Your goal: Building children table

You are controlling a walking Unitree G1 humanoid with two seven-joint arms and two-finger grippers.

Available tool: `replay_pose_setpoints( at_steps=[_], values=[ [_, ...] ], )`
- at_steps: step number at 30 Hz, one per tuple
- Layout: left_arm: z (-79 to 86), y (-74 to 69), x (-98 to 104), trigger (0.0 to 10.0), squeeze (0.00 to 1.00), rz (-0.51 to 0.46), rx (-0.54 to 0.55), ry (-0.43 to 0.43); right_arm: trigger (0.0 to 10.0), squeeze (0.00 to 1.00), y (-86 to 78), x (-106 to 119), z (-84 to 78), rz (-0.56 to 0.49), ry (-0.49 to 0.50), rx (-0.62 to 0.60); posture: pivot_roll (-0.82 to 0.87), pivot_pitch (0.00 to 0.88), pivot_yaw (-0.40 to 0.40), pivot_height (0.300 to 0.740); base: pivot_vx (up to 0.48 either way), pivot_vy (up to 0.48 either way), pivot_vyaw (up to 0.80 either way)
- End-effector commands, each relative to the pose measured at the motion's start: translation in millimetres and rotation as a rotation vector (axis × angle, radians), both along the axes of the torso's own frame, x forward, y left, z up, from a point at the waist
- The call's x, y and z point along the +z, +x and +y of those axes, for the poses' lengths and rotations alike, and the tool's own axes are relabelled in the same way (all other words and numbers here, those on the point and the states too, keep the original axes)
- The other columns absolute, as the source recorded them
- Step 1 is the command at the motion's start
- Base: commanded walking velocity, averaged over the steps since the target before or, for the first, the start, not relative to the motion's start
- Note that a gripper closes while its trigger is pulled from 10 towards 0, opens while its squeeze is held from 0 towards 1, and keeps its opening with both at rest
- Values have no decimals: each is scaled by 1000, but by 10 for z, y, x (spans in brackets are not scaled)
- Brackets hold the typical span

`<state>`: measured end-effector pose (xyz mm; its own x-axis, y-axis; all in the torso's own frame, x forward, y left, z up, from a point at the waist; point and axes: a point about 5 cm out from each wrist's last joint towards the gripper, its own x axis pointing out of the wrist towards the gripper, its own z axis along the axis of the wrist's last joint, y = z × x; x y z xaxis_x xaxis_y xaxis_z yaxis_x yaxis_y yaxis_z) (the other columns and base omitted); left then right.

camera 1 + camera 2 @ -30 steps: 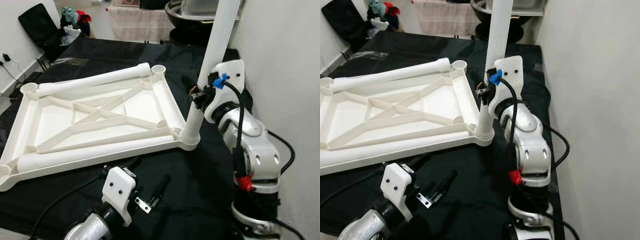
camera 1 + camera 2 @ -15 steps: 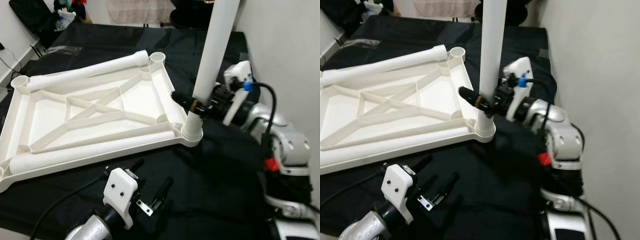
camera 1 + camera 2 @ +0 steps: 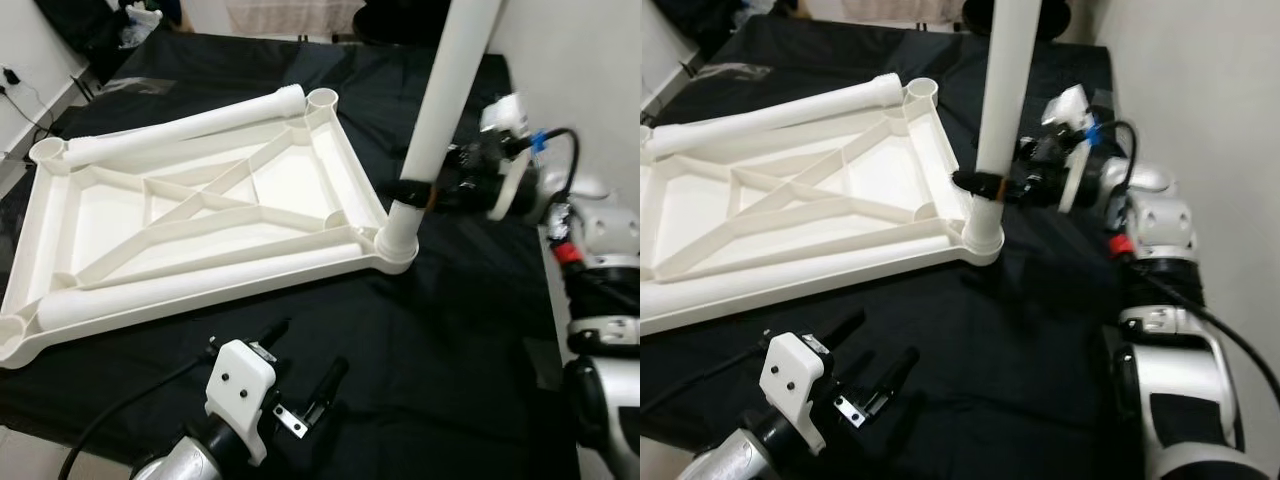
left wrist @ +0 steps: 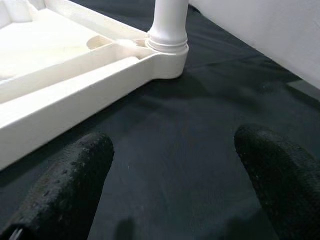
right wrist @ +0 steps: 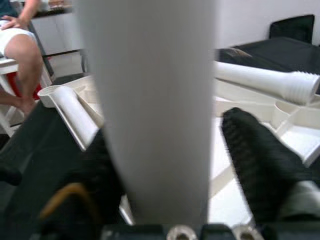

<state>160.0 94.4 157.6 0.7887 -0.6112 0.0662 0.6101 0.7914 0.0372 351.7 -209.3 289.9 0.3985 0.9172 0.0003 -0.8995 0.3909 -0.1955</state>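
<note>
The white children's table top [image 3: 290, 190] lies upside down on a black cloth. One white leg [image 3: 450, 80] stands upright in its near right corner socket [image 3: 396, 245]. My right gripper [image 3: 412, 190] reaches in from the right and is open around this leg just above the socket; its fingers [image 5: 260, 165] flank the leg [image 5: 155, 100]. Two loose legs lie on the top, one along the far edge [image 3: 180, 130] and one along the near edge [image 3: 200, 290]. My left gripper [image 3: 310, 345] hovers open over the cloth in front of the table top, holding nothing [image 4: 175, 165].
A white wall [image 3: 580, 50] runs close along the right side. Open sockets sit at the other corners [image 3: 321, 99] [image 3: 47, 152]. Black cloth [image 3: 450, 350] spreads in front of and right of the table top. A seated person's leg [image 5: 20, 50] is beyond the table top.
My right wrist has rolled around the upright leg, and the arm has swung from upright beside it to reaching in from the right. The camera has shifted. The left gripper has stayed put.
</note>
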Motion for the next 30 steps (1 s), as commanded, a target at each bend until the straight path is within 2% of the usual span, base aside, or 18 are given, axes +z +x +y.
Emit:
replay_pose_setpoints(
  at_steps=[1, 4, 8, 9, 10, 12, 13, 14, 15, 16, 17, 19, 24, 25, 27, 28, 29, 30],
  values=[
    [-3, -4, 0, 10000, 0, 4, 0, 7, 0, 0, -69, 8, -84, 3, 26, 44, 124, 261, -7, 740, 0, 0, 0],
    [-7, 7, -4, 10000, 0, 4, -1, 6, 0, 0, -108, -41, -89, 13, 12, 70, 117, 255, -7, 740, 0, 0, 0],
    [-16, 50, -29, 10000, 0, 4, -3, 4, 0, 0, -254, -293, -16, 51, -26, 110, 95, 229, -24, 740, 0, 0, 0],
    [-17, 65, -39, 10000, 0, 4, -2, 4, 0, 0, -321, -394, 44, 73, -33, 95, 91, 226, -27, 740, 0, 0, 0],
    [-11, 88, -52, 10000, 0, 1, 1, 4, 0, 0, -356, -605, 177, 118, -82, -26, 77, 208, -38, 740, 0, 0, 0],
    [-11, 88, -52, 10000, 0, 1, 1, 4, 0, 0, -356, -605, 177, 118, -82, -26, 77, 208, -38, 740, 0, 0, 0],
    [-7, 101, -59, 10000, 0, -1, 3, 4, 0, 0, -380, -738, 258, 137, -118, -118, 77, 208, -38, 740, 0, 0, 0],
    [-7, 101, -59, 10000, 0, -1, 3, 4, 0, 0, -380, -738, 258, 137, -118, -118, 77, 208, -38, 740, 0, 0, 0],
    [7, 129, -73, 10000, 0, -5, 7, 6, 0, 0, -524, -1070, 567, 203, -67, -466, 42, 190, -41, 740, 0, 0, 0],
    [17, 162, -84, 10000, 0, -9, 9, 8, 0, 0, -746, -1267, 745, 239, -61, -731, 30, 180, -21, 740, 0, 0, 0],
    [17, 162, -84, 10000, 0, -9, 9, 8, 0, 0, -746, -1267, 745, 239, -61, -731, 30, 180, -21, 740, 0, 0, 0],
    [32, 209, -107, 10000, 0, -11, 8, 11, 0, 0, -980, -1403, 838, 325, -39, -990, 13, 168, -12, 740, 0, 0, 0],
    [34, 231, -112, 10000, 0, -3, 0, 2, 0, 0, -757, -1206, 702, 232, -48, -984, 12, 167, -19, 740, 0, 0, 0],
    [33, 220, -101, 10000, 0, -4, -1, 0, 9255, 0, -691, -1138, 677, 227, -39, -956, 16, 178, -19, 740, 0, 0, 0],
    [31, 208, -91, 10000, 0, -6, -1, 0, 9255, 0, -663, -1103, 670, 231, -33, -935, 17, 181, -19, 740, 0, 0, 0],
    [31, 194, -79, 10000, 0, -9, 0, -1, 10000, 0, -635, -1056, 714, 238, -24, -842, 20, 196, -17, 740, 0, 0, 0],
    [31, 194, -79, 10000, 0, -9, 0, -1, 10000, 0, -635, -1056, 714, 238, -24, -842, 20, 196, -17, 740, 0, 0, 0],
    [29, 177, -66, 10000, 0, -11, 2, -1, 10000, 0, -612, -998, 770, 254, 23, -733, 24, 205, -15, 740, 0, 0, 0]
  ],
)
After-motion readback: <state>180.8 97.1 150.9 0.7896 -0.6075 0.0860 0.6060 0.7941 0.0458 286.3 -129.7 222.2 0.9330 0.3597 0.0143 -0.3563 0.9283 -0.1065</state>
